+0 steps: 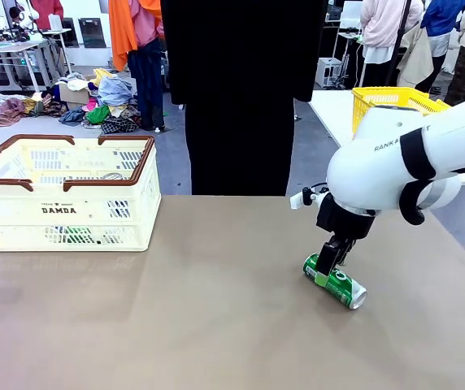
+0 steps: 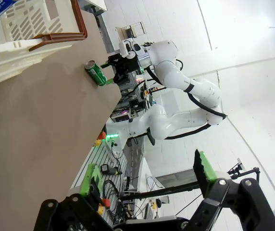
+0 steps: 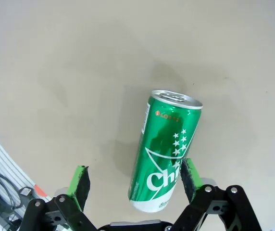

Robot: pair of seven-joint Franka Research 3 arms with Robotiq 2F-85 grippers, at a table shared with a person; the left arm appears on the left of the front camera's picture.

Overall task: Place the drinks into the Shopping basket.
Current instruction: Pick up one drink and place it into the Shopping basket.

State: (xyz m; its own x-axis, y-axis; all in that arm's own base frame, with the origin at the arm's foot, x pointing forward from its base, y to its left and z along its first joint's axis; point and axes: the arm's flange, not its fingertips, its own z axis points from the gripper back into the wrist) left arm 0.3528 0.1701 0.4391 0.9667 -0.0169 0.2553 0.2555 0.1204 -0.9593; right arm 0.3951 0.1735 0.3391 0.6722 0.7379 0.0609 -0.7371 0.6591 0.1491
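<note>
A green can (image 1: 336,281) with white markings and a silver top lies on its side on the tan table at the right. My right gripper (image 1: 330,258) hangs just above it, pointing down. In the right wrist view the can (image 3: 164,154) lies between the open green-padded fingers, close to one pad (image 3: 189,175), and my right gripper (image 3: 135,179) is not shut on it. The cream Shopping basket (image 1: 66,191) with brown rim stands at the table's far left. Something green shows through its slots. My left gripper (image 2: 144,175) stands open and holds nothing, beside the basket (image 2: 31,33), with the can (image 2: 95,73) far off.
A person in black (image 1: 241,97) stands at the table's far edge in the middle. A smaller yellow mesh basket (image 1: 391,101) sits on another table behind my right arm. Bare tabletop (image 1: 216,301) stretches between the basket and the can.
</note>
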